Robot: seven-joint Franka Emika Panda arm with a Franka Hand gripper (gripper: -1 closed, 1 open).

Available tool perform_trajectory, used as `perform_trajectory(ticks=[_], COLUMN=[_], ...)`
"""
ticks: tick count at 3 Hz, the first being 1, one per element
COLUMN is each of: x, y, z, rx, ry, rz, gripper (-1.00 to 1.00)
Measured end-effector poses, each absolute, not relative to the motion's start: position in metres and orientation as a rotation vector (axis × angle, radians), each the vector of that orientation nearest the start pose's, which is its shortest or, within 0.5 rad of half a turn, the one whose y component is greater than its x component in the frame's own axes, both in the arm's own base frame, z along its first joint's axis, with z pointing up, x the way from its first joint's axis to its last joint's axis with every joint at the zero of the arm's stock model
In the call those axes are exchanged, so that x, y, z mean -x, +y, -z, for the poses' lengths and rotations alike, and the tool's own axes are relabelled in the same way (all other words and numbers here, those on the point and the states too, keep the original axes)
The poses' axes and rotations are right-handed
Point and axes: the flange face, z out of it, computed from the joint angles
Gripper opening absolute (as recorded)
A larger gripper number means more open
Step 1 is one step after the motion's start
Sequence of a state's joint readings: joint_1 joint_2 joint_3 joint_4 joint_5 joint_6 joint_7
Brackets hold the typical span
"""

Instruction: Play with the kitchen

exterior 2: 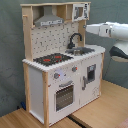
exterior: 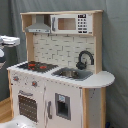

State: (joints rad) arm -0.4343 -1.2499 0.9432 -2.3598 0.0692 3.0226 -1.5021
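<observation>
The kitchen (exterior: 60, 95) (exterior 2: 37, 82) is a tall white and light-wood toy unit that shows in both exterior views. It has a black-red stovetop (exterior: 35, 65) (exterior 2: 52, 59), a black faucet (exterior: 85, 59) (exterior 2: 75, 39) over a sink (exterior: 72, 74) (exterior 2: 80, 50), a grey hood (exterior: 39, 26) (exterior 2: 49, 20), a small microwave (exterior: 70, 23) (exterior 2: 80, 11) and an oven door (exterior: 27, 106) (exterior 2: 64, 96). My white arm's gripper end (exterior 2: 90, 28) hovers in front of the kitchen at upper-shelf height, apart from it. In the first exterior view the gripper end (exterior: 11, 41) shows at the left edge.
A grey curtain (exterior 2: 10, 60) hangs behind the kitchen. The unit stands on a light wooden surface (exterior 2: 100, 112). A dark part of the arm (exterior 2: 120, 52) sits at the second exterior view's right edge. A white shape (exterior: 15, 122) lies at the first exterior view's bottom left.
</observation>
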Motion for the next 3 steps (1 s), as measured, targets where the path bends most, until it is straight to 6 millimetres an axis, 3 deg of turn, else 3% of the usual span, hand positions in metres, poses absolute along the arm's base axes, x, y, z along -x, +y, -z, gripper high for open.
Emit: perform_trajectory(ticks=[3], x=[-0.283], y=[0.354], z=[-0.717], rx=[-0.563], ry=[1.451], rz=[-0.743], gripper=[1.0])
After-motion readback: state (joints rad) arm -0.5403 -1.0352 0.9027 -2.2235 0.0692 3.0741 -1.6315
